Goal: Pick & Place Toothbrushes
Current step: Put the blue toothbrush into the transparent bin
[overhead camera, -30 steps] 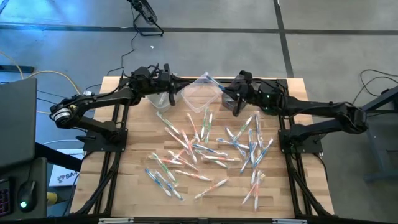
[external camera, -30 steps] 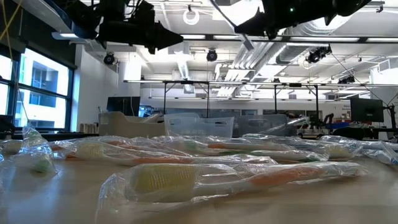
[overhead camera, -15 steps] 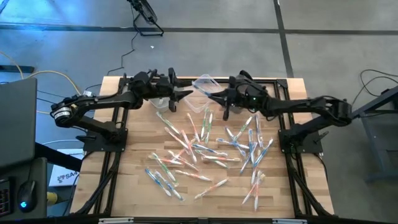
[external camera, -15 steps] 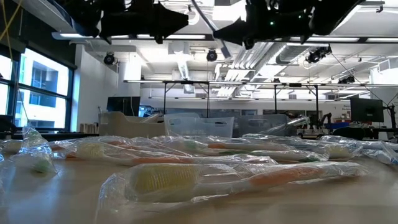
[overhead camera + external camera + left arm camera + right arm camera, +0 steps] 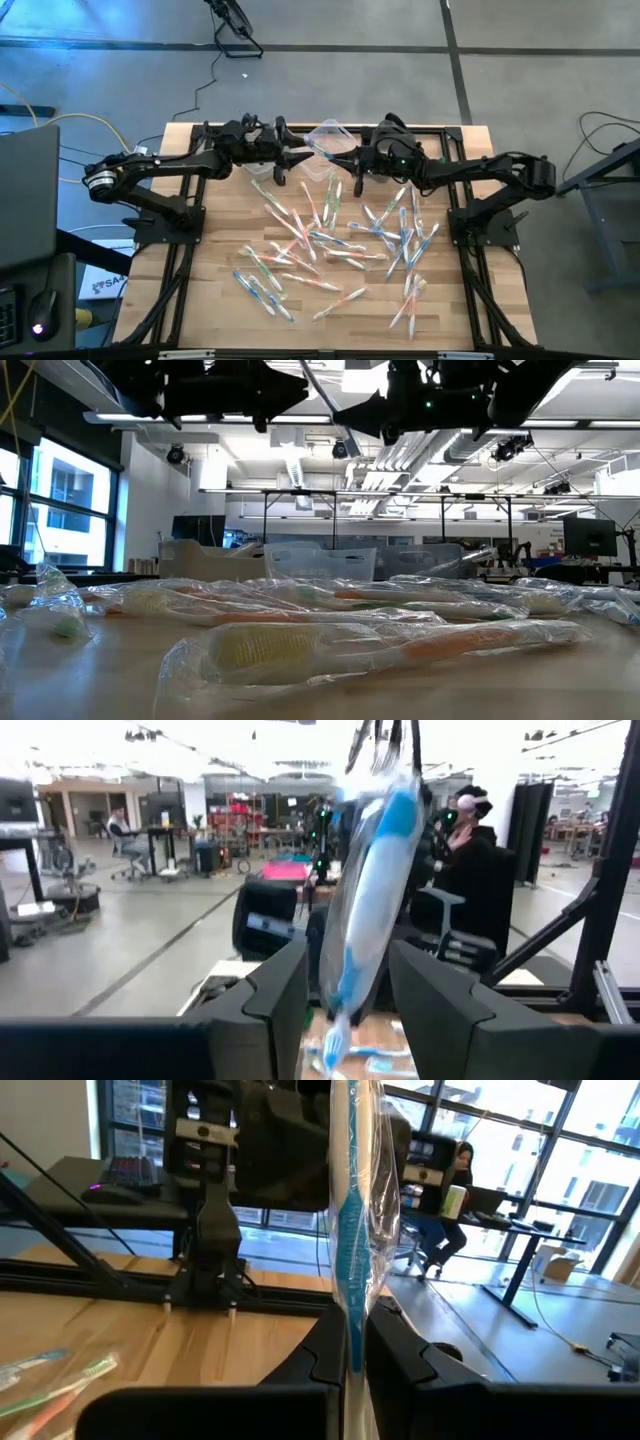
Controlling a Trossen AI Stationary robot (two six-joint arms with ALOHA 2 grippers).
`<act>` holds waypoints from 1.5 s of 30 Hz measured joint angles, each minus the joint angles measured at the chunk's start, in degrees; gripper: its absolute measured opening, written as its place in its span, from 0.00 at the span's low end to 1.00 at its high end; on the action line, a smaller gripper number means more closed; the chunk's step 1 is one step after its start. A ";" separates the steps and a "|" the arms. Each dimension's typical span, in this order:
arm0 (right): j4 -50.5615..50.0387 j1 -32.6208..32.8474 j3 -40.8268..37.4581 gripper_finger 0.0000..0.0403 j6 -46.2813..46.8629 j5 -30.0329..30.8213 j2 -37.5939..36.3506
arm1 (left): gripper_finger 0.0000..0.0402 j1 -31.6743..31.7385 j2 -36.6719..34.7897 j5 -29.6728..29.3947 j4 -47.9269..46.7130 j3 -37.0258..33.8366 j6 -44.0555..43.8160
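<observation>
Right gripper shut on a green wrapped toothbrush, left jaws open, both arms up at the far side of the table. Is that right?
Not quite. The wrapped toothbrush in the right gripper is blue, not green; the right wrist view shows it. The rest holds: the right jaws are shut on it, the left gripper has open jaws, and both arms are at the table's far side.

Left tool (image 5: 300, 157) fingers parted, right tool (image 5: 342, 160) pinched closed, tips nearly meeting mid-air

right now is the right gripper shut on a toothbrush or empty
Shut on one: in its wrist view the right gripper pinches a blue wrapped toothbrush that stands upright.
</observation>
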 joint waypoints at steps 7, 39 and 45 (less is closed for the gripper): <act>-0.33 0.00 0.00 0.03 0.05 0.00 0.00 | 0.35 -1.08 0.44 -1.19 0.44 0.02 -0.05; -1.41 0.26 0.02 0.03 0.19 0.18 0.66 | 0.28 -2.18 4.63 -0.90 8.74 0.02 0.19; -1.06 0.28 0.02 0.03 0.18 1.21 2.13 | 0.13 -2.18 4.63 -0.98 8.49 0.00 0.28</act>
